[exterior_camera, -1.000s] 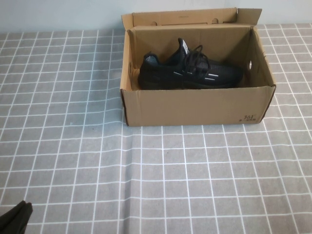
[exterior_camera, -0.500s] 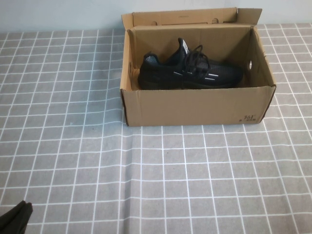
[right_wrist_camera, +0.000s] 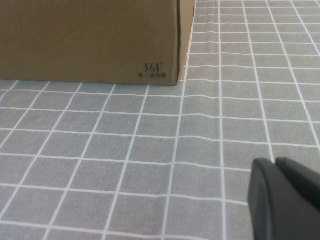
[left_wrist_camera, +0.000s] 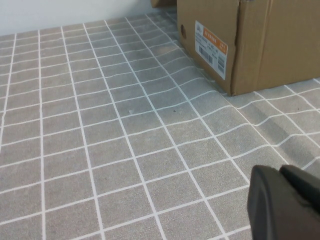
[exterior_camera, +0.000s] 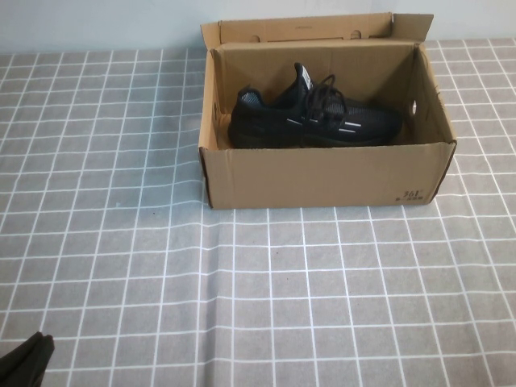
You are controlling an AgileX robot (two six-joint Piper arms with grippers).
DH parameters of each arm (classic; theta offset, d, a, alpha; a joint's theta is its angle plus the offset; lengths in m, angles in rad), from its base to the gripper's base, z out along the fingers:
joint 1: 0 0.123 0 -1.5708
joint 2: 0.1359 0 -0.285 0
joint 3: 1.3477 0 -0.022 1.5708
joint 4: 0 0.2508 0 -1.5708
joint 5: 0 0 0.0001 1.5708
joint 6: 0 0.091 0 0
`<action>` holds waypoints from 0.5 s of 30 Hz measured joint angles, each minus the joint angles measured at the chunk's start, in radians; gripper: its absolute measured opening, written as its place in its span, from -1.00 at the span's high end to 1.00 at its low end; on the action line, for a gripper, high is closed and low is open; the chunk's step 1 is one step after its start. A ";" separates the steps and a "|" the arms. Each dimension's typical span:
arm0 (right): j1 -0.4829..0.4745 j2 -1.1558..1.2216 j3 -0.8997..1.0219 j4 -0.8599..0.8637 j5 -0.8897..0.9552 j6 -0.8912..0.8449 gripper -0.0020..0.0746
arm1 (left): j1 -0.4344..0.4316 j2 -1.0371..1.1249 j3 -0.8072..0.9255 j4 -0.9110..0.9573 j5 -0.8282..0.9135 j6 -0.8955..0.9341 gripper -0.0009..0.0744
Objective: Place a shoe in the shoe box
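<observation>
The black shoe point(exterior_camera: 310, 119) lies on its sole inside the open brown shoe box point(exterior_camera: 322, 176) at the far middle of the table, toe toward the right, lid flap standing up behind it. The shoe box shows in the left wrist view point(left_wrist_camera: 250, 45) and in the right wrist view point(right_wrist_camera: 90, 40) as cardboard walls. My left gripper point(exterior_camera: 24, 363) hovers at the near left corner, far from the box; its fingers are pressed together and empty point(left_wrist_camera: 280, 172). My right gripper point(right_wrist_camera: 275, 165) is shut and empty too, over the near side of the table, well short of the box's front right corner; the high view leaves it out.
A grey tablecloth with a white grid point(exterior_camera: 242, 290) covers the table, with a slight crease running forward from the box's left front corner. A pale wall stands behind the box. A white barcode label point(left_wrist_camera: 210, 47) sits on the box's left side.
</observation>
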 joint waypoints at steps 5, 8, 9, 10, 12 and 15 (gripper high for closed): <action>0.000 0.000 0.000 0.002 0.000 0.000 0.99 | 0.000 0.000 0.000 0.000 0.000 0.000 0.98; 0.000 0.000 0.000 0.002 0.000 0.000 0.99 | 0.000 0.000 0.000 0.022 -0.017 0.000 0.98; 0.000 0.000 0.000 0.002 0.000 0.000 0.99 | 0.000 0.000 0.000 0.030 -0.033 0.000 0.98; 0.000 0.000 0.000 0.002 0.000 0.000 0.99 | 0.000 -0.001 0.000 0.031 -0.057 0.000 0.98; 0.000 0.000 0.000 0.002 0.000 0.000 0.99 | 0.000 -0.011 0.000 0.035 -0.108 0.000 0.98; 0.000 0.000 0.000 0.002 0.000 0.000 0.99 | 0.002 -0.048 0.000 0.121 -0.167 -0.050 0.98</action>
